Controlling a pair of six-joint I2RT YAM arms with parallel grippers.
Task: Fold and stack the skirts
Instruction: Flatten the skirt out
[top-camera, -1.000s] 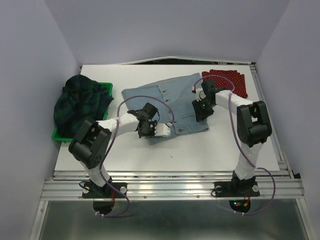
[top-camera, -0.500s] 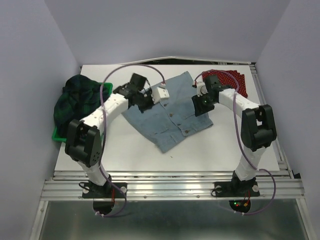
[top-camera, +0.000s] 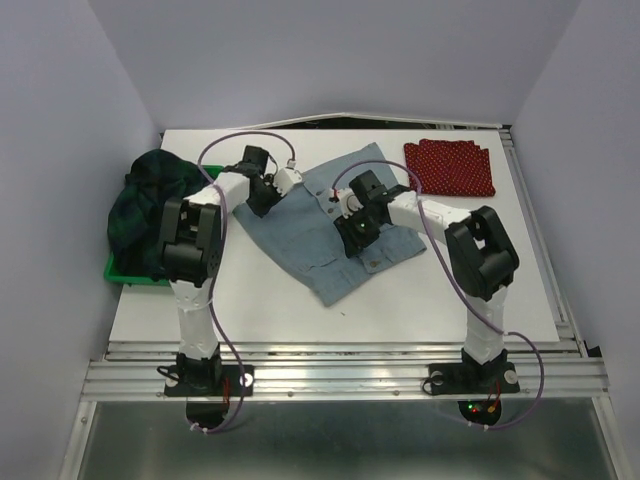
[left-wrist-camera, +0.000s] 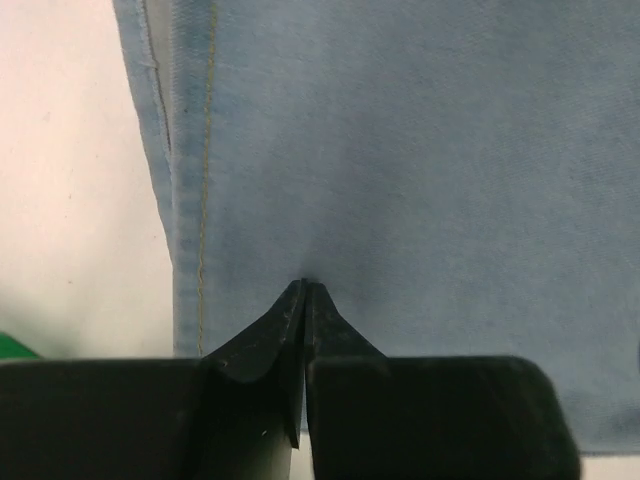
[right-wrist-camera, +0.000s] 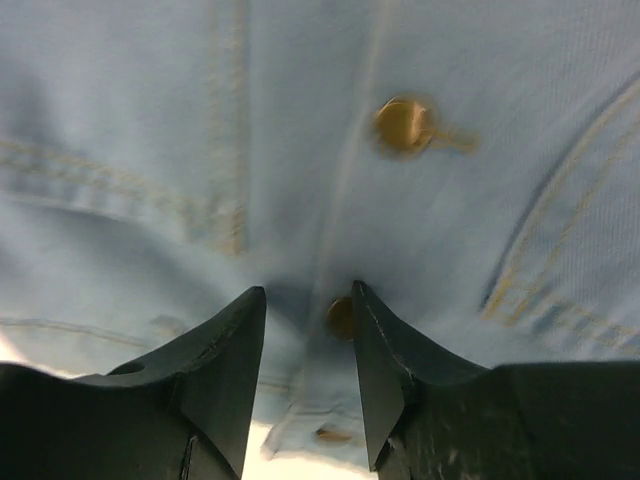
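denim skirt now lies spread flat on the table; left gripper, jaws pressed together, presses on the cloth, right gripper moved to the buttons, jaws slightly spread.

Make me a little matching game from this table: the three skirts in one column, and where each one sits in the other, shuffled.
Things:
1. denim skirt
2. red dotted skirt
3. plaid skirt

Places:
A. heaped on the green bin at the left edge
B. folded flat at the far right corner
C. spread mid-table under both grippers

Pairs: 1-C, 2-B, 3-A
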